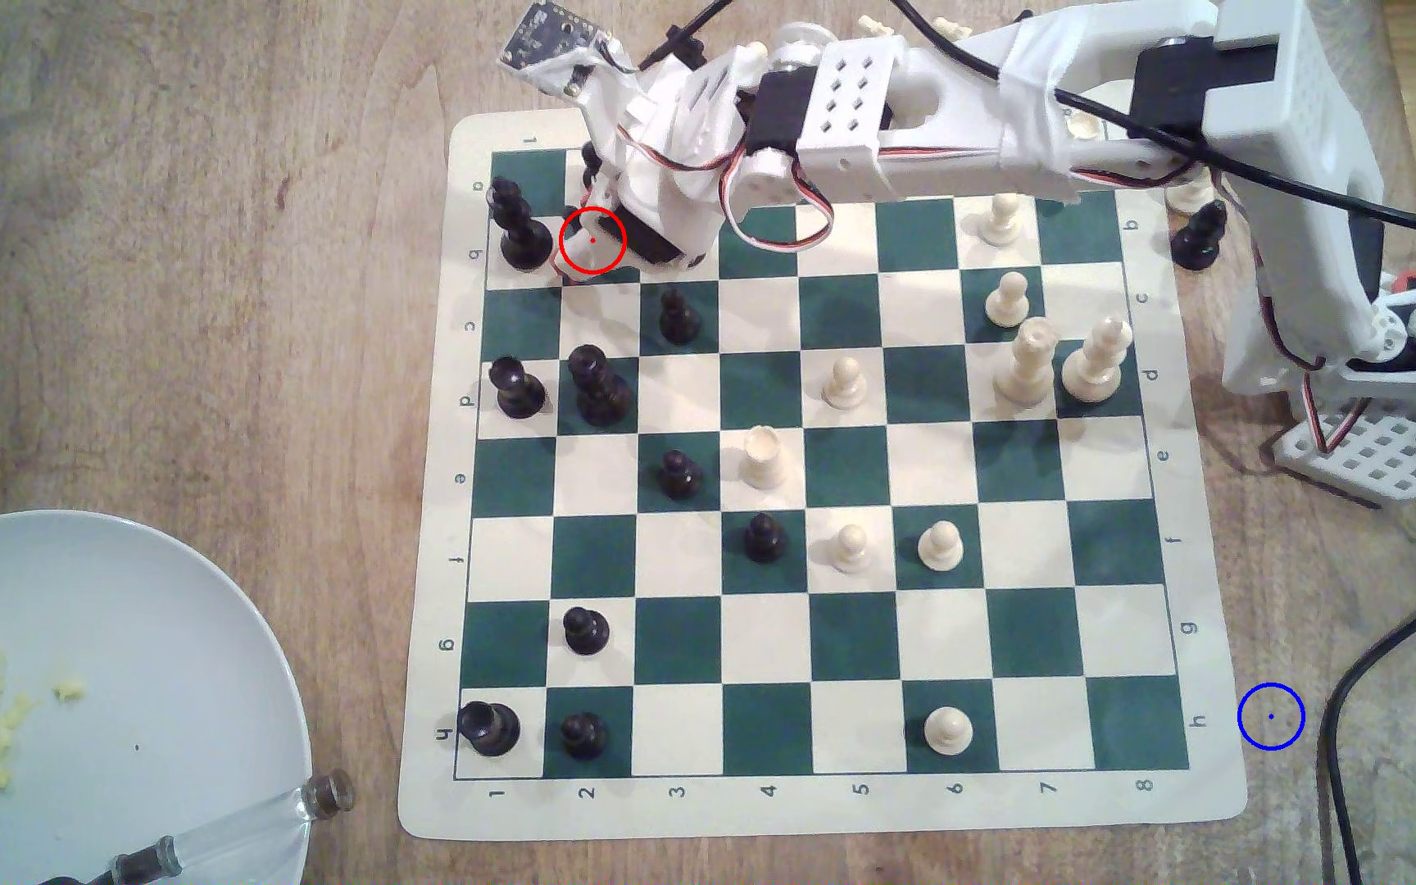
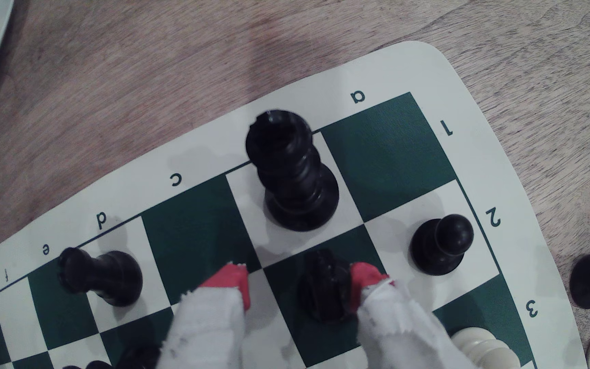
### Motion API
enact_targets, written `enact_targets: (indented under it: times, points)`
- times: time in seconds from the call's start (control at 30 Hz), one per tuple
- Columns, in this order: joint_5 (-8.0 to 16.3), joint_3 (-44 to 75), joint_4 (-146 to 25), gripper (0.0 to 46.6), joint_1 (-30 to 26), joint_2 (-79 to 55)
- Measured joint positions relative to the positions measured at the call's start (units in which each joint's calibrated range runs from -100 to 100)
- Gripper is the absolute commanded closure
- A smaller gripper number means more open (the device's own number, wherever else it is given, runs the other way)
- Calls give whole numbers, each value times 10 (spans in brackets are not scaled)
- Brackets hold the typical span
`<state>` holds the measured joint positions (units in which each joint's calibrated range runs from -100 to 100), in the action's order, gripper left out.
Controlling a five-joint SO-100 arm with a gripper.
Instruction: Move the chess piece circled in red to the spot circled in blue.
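light-brown wooden surface (image 1: 177, 255) carries the board; the red-tipped tool (image 2: 299, 287) stands released astride the short black lumpy-headed plastic chess piece (image 2: 323, 287), one finger touching, ready to clench.

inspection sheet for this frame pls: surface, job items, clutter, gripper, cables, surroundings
Surface: wooden table with a green-and-cream chess mat.
Job's things: black chess piece on a green square, between the red-tipped fingers; blue ring on bare wood off the mat's corner, nothing on it.
Clutter: plate with yellow crumbs; a black piece off the mat.
Gripper: gripper open, straddling the piece, one finger touching or nearly so.
Cables: black cable passes near the blue ring.
Surroundings: nothing seen.
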<state>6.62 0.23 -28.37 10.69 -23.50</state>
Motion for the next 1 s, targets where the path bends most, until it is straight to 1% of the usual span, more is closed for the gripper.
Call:
enact_targets:
  times: [0.27, 0.57, 0.8, 1.0]
  points:
    - [0, 0, 8, 335, 0, 0]
    - [0, 0, 8, 407, 0, 0]
    - [0, 0, 14, 445, 0, 0]
    - [0, 0, 25, 454, 0, 0]
